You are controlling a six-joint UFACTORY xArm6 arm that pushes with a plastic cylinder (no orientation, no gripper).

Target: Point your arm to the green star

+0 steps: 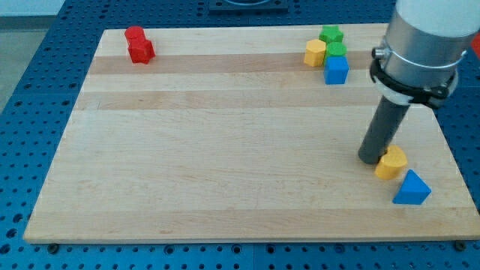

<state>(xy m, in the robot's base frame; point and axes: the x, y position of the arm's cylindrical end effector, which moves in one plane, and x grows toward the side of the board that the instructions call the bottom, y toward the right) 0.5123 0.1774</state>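
Rod of the arm comes down from the view's upper right, a pale grey cylinder with a black collar above a dark shaft. My tip [371, 158] rests on the wooden board [225, 150] at its right side, bare and holding nothing, touching or almost touching the left side of a yellow block [391, 162]; I cannot tell which. That yellow block looks rounded or many-sided; its exact shape is unclear. Just below and to the right of it lies a blue triangular block [412, 189], close by or in contact with the yellow one.

Green star [331, 34] sits near the top edge of the board, right of centre, well apart from my tip, up and to the left of it. It heads a tight cluster: a yellow hexagonal block [315, 52] just below-left, a second green block [336, 50] directly below, its shape unclear, and a blue cube [337, 70] lowest of the four. All four appear to touch or nearly touch.

Far off at the top left corner, two red blocks [139, 45] stand together, shapes hard to make out. Blue perforated table surface [30, 112] surrounds the board.
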